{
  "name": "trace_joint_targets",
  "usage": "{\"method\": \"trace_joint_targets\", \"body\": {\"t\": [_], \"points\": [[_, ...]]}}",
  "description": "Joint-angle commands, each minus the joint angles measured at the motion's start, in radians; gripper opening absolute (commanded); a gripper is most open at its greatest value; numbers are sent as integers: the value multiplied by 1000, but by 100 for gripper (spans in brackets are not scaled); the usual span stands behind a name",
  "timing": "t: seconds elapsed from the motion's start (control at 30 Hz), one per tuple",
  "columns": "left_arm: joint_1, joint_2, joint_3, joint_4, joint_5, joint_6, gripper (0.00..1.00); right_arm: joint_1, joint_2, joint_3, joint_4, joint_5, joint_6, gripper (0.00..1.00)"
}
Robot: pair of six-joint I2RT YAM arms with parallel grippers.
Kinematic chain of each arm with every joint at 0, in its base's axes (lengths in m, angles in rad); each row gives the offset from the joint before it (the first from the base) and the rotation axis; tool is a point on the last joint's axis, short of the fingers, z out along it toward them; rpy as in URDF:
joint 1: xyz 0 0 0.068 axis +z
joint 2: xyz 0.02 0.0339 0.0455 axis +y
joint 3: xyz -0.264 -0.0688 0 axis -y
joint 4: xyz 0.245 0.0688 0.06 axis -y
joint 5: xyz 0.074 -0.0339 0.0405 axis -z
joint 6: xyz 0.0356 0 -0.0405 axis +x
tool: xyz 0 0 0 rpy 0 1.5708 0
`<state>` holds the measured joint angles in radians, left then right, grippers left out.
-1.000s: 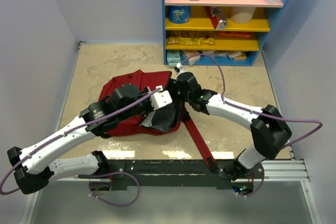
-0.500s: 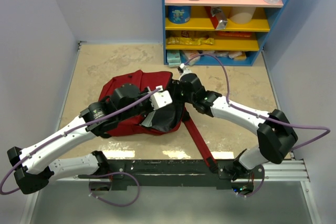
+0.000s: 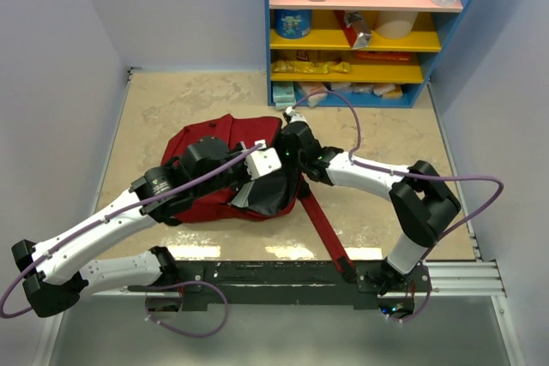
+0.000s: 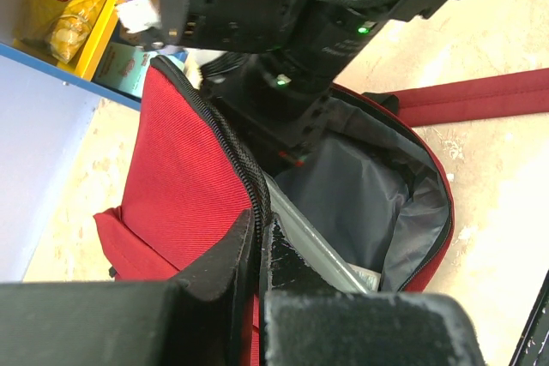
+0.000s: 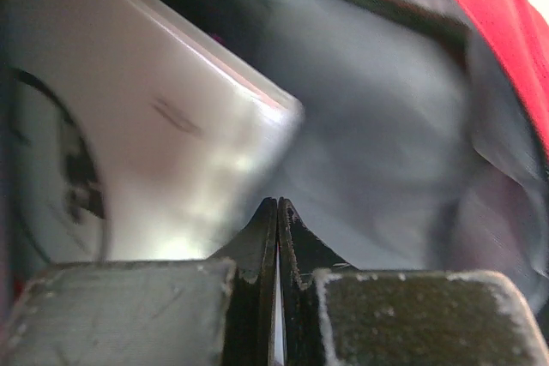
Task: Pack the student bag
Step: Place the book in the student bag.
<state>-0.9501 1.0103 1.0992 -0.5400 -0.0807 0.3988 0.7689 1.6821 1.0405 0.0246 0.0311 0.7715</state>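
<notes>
Found student bag [image 3: 214, 130] mid-table [image 3: 171, 100], between both arms. Probably handles soft, floppy, fairly light; best taken by zipper rim [image 4: 232, 152]. Pinching that rim with left gripper [image 4: 260, 237]; closed on nothing with right gripper [image 5: 277, 212], inside the mouth. Showing pale flat slab [image 5: 129, 126] most clearly from right wrist; partly hidden under arms from above.

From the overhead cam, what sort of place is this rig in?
Probably a staged test cell dressed as a school corner: plain lilac walls boxing in a tan table, a blue shelf unit stocked with snack packets, and a red student bag lying open.
</notes>
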Motion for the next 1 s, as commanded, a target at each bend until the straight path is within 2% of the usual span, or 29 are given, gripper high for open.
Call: {"method": "trace_joint_targets", "body": {"t": [0.0, 0.27, 0.4, 0.57, 0.63, 0.77, 0.97], "points": [[-3, -13, 10, 72, 10, -21, 0, 26, -4, 102, 86, 27, 20, 0], [-4, -18, 10, 74, -1, -31, 0, 112, 44, 180, 83, 102, 101, 0], [-3, -22, 8, 74, 2, -28, 0, 132, 100, 173, 138, 78, 190, 0], [-3, -24, 7, 74, 7, -21, 0, 153, 140, 200, 170, 71, 221, 0], [-4, -24, 10, 68, 10, -20, 0, 153, 119, 207, 124, 113, 216, 0], [-3, -30, 8, 58, 10, -15, 0, 124, 35, 112, 69, 211, 210, 0], [-4, -26, 4, 64, 21, -20, 0, 115, -44, 38, 67, 338, 250, 0]]}}
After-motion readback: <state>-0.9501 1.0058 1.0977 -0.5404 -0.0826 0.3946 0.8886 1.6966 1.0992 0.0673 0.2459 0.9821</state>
